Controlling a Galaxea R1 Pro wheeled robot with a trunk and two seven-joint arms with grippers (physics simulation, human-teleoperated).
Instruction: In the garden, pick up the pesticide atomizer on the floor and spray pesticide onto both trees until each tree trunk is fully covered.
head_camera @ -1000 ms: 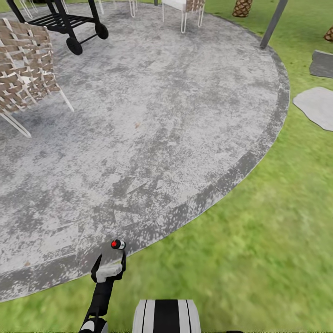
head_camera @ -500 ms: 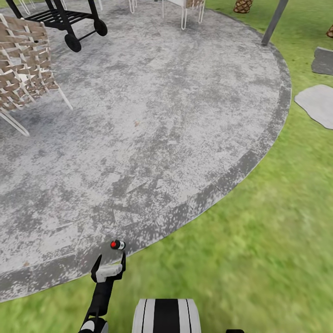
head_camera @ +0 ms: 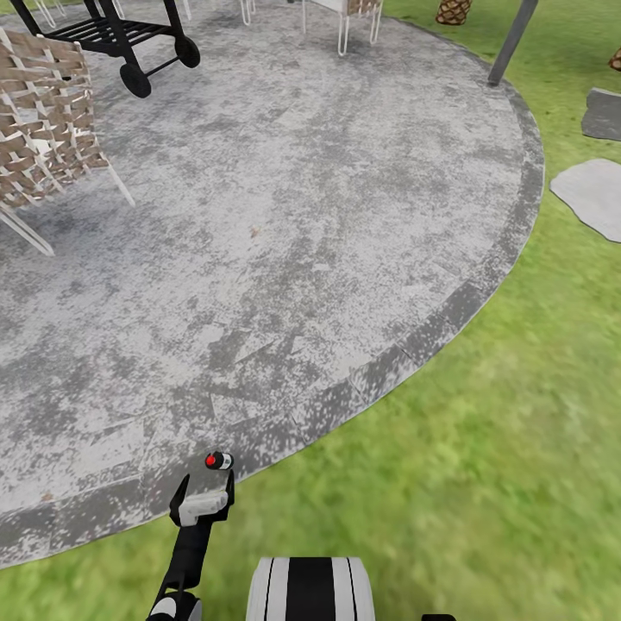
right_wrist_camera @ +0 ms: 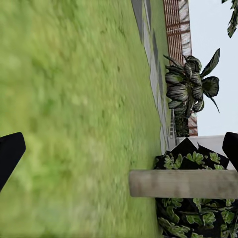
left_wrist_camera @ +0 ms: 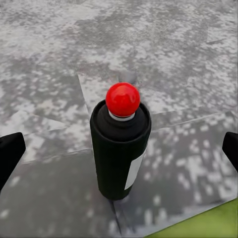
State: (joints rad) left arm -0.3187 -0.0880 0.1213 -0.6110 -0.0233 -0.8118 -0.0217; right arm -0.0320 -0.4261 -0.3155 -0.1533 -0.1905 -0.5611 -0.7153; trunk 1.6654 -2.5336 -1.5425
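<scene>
Fingers of the left gripper (left_wrist_camera: 119,153) are standing wide apart on either side of the pesticide atomizer (left_wrist_camera: 120,148), gripping nothing. It is standing upright on the stone patio (head_camera: 285,216) near the edge, and the arm is hardly creeping closer since a moment ago, so the pickup is still pending. Right gripper (right_wrist_camera: 119,148) fingers are hanging spread and empty over lawn (head_camera: 483,448).

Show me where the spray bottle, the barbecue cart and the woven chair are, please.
pesticide atomizer (left_wrist_camera: 119,153): left wrist view, on its black body below the red cap.
barbecue cart (head_camera: 136,79): head view, on a wheel.
woven chair (head_camera: 43,121): head view, on its woven back.
</scene>
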